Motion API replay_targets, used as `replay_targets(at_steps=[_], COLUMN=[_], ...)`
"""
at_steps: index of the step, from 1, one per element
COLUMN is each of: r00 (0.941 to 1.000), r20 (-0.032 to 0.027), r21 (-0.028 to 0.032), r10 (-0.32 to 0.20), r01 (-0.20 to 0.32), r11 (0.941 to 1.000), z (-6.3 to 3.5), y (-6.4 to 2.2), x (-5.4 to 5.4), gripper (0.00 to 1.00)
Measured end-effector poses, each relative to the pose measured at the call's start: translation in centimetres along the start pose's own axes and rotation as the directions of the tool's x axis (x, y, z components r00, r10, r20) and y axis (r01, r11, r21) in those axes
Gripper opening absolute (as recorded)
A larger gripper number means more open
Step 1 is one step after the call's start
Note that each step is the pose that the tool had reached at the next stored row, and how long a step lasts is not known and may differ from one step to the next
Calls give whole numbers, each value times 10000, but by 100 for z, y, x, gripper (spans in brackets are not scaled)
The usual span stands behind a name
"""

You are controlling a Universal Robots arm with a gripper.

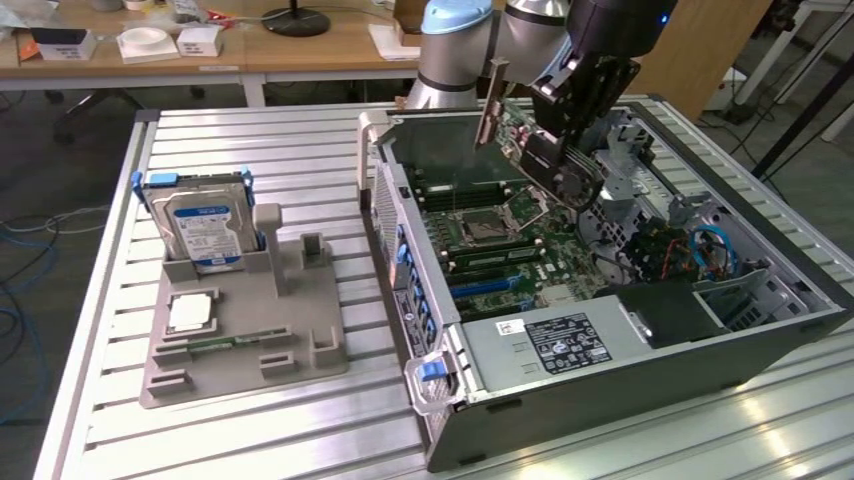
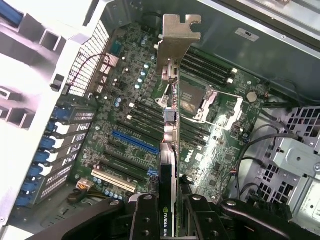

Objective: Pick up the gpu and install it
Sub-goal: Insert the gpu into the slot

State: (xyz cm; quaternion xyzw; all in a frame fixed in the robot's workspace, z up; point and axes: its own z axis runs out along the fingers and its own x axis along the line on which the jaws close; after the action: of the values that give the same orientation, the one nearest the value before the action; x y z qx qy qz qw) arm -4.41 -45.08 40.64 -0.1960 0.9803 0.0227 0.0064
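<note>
Over the open computer case [image 1: 601, 420] on the bench [image 1: 267, 440], in the exterior view, the tool [image 1: 567, 120] is closed partway on the gpu [image 1: 567, 180], holding it tilted above the motherboard [image 1: 494, 240], with the silvery bracket [image 1: 495, 100] reaching out beyond the tool. In the wrist view, the tool [image 2: 172, 220] pinches the gpu [image 2: 170, 150] edge-on between both fingers [image 2: 145, 220], and a blue slot [image 2: 135, 142] lies beside the card, ahead of the tool.
</note>
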Motion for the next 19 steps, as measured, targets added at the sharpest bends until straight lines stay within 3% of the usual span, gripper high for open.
replay_targets(at_steps=[19], r00=[9959], r20=[-37], r21=[-21], r10=[-908], r01=[908], r11=[9959], z=[11], y=[0], x=[0], gripper=[26])
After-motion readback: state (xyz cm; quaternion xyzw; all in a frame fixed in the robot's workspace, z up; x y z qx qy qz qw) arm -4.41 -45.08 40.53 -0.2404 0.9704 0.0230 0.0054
